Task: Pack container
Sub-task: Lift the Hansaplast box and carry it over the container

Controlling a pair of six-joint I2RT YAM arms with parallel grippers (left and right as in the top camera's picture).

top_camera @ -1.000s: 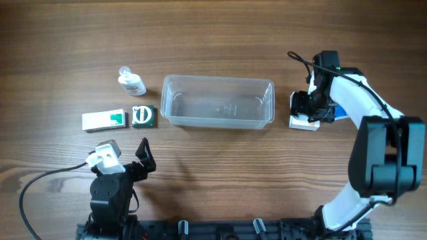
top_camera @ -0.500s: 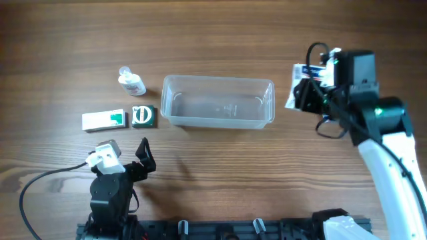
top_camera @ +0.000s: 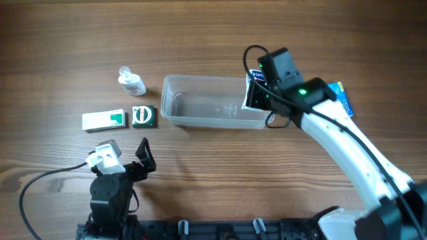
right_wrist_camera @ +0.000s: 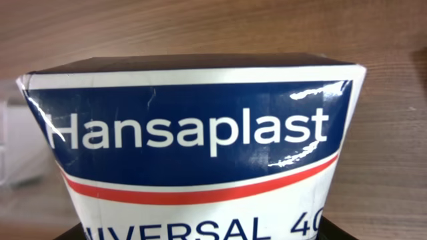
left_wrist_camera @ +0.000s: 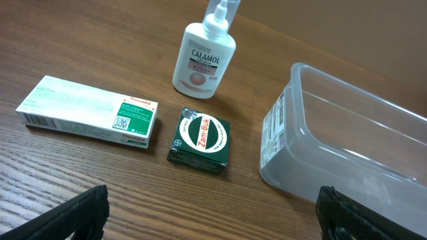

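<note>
Overhead: one container (top_camera: pixel 200 122), one bottle (top_camera: pixel 131 82), one white box (top_camera: pixel 104 119), one green box (top_camera: pixel 143 116); right gripper (top_camera: pixel 258 95) clamps Hansaplast box (right_wrist_camera: pixel 193 133), left gripper (left_wrist_camera: pixel 212 217) apart.

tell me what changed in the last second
The right arm, jaws shut on the Hansaplast box, lifted it off the table right of the container and carried it left, over the container's right end. The left arm, bottle, white box, green box and container stayed put.

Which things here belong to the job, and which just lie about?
Job: clear plastic rectangular tub; blue-and-white Hansaplast box, in right gripper.
Lying about, likely packed later: white Calamol bottle; white-and-green carton; dark-green square Zam-Buk box; blue packet.
</note>
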